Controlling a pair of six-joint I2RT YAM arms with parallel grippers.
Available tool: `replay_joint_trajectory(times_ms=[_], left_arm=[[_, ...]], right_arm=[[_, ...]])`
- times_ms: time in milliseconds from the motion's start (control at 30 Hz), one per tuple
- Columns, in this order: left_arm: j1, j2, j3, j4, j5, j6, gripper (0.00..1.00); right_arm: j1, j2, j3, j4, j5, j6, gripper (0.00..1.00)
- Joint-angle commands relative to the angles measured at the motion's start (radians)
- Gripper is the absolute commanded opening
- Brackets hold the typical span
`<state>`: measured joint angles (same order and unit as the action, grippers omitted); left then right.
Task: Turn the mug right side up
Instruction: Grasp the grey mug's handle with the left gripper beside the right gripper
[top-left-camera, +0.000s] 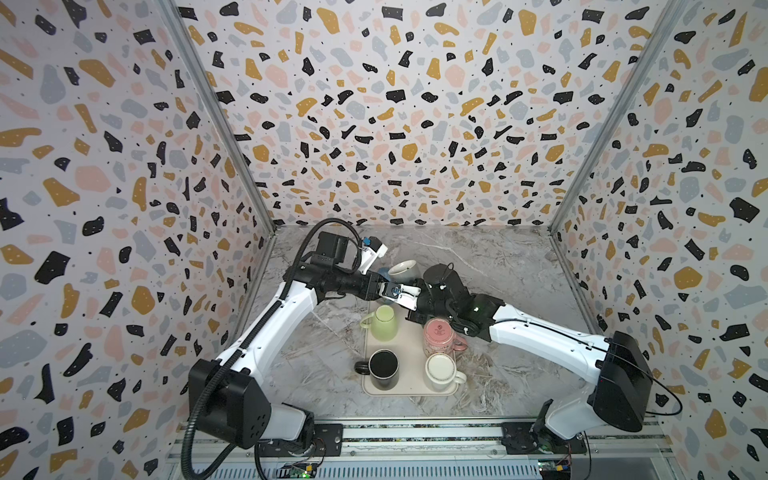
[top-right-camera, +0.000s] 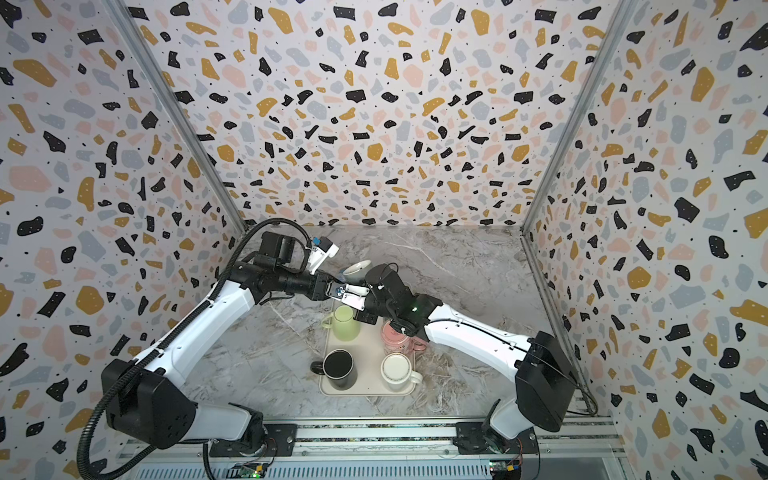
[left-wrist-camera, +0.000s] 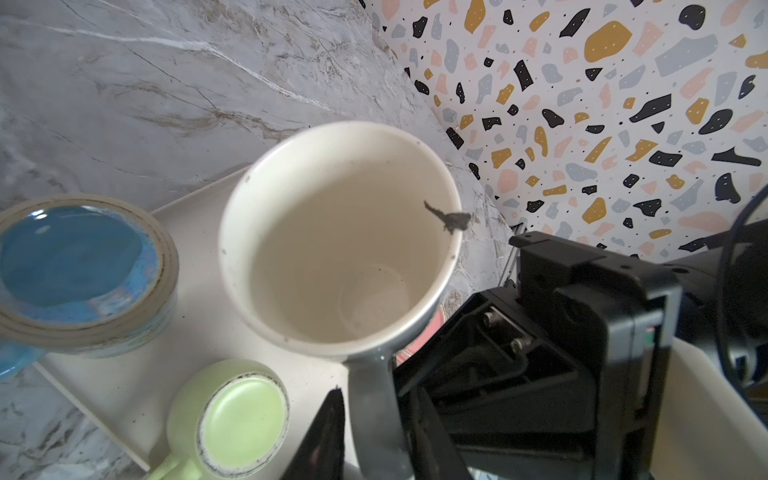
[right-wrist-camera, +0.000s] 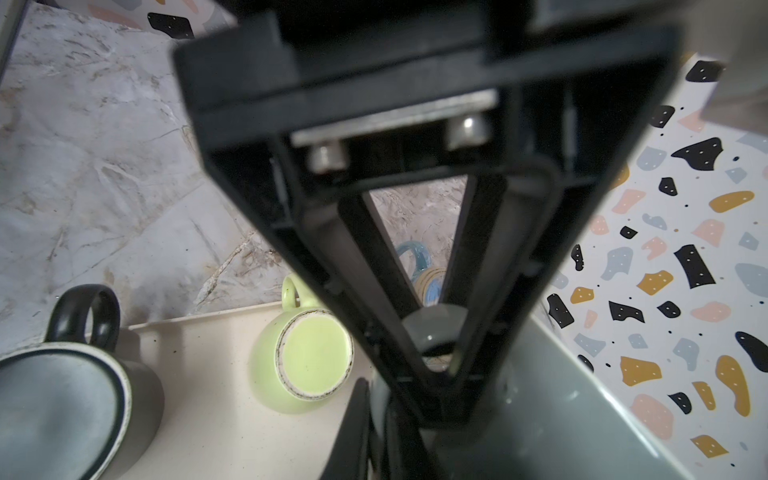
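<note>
- Grey mug (top-left-camera: 402, 270): aloft, tilted, just beyond both pincers' tips; cream mouth faces partly upward.
- Right pincer (right-wrist-camera: 436, 370): clenched near the handle root, apparently carrying the mug.
- Left pincer (left-wrist-camera: 376, 399): fingers closely flank the handle (left-wrist-camera: 372, 440); whether they press it, I cannot tell.
- Step, by judgement: hand-over mid-turn.
- Next calls for: firm left grasp, right release, roll upright, lower onto the tray (top-left-camera: 409, 374) beneath.

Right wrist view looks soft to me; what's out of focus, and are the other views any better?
Right wrist view: black frame near the lens blurred, green mug sharp. Left wrist view: grey mug crisp, evenly lit inside. Both top views: sharp, evenly lit.
</note>
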<state>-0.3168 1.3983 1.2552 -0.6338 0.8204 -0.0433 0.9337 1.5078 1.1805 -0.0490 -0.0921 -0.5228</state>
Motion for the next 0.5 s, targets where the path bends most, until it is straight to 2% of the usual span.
replay_joint_trajectory(times_ms=[0, 100, 233, 467], left_arm=[[-0.007, -0.005, -0.008, 0.020, 0.025, 0.000, 0.21], [-0.008, -0.009, -0.017, 0.020, 0.028, -0.002, 0.16], [-0.012, -0.017, -0.028, 0.022, 0.028, -0.001, 0.00], [-0.014, -0.023, -0.043, 0.081, 0.011, -0.048, 0.00]], right_arm=[[0.007, -0.069, 0.006, 0.090, 0.019, -0.023, 0.00], [0.008, -0.073, 0.004, 0.094, 0.020, -0.027, 0.00], [0.011, -0.071, 0.000, 0.100, 0.020, -0.030, 0.00], [0.013, -0.071, -0.004, 0.104, 0.041, -0.032, 0.00]])
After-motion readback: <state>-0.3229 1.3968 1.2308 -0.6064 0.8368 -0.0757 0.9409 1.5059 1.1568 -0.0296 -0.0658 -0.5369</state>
